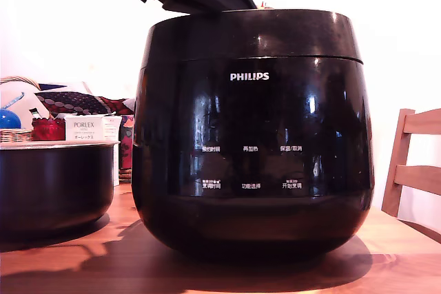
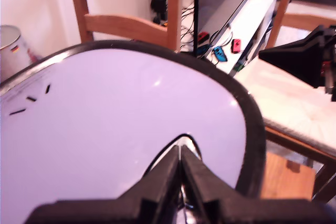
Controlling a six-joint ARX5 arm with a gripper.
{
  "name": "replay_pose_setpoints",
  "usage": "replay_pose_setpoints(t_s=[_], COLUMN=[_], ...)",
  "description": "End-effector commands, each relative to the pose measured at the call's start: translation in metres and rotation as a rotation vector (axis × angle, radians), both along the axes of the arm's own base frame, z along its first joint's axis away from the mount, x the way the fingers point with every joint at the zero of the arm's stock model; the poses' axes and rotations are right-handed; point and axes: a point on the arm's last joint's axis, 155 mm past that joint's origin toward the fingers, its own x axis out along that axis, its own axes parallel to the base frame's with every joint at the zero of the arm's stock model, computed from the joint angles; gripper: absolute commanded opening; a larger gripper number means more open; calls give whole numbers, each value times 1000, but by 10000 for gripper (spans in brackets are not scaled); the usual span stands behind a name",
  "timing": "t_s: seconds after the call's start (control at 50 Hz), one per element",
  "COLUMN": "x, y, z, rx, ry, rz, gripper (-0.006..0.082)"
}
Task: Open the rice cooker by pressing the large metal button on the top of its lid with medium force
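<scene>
Hand point(image 2: 180, 157), fingers pinched together, over glossy rounded lid point(image 2: 105, 129).

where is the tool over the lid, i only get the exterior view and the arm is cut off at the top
observer: the wrist view shows the tool shut, fingers together, tips pointing at the lid top.
operator: is it on the button
observer: the tips sit at a dark-outlined patch, likely the button; i cannot tell whether they touch it.
operator: anything else up there
observer: three short dark slits near one edge of the lid, away from the tips.
</scene>
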Motion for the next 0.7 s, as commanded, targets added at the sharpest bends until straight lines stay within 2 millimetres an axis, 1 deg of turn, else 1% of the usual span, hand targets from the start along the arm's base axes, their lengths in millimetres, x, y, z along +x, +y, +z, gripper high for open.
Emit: replay_pose_setpoints(t_s=[0.0, 0.32, 0.44, 0.68], x=[-11, -12, -9, -6], y=[22, 23, 17, -1], z=[-83, -84, -76, -50], rx=[196, 203, 166, 45], ry=[138, 145, 123, 79], rz=[14, 12, 10, -26], gripper=[-21, -21, -21, -21])
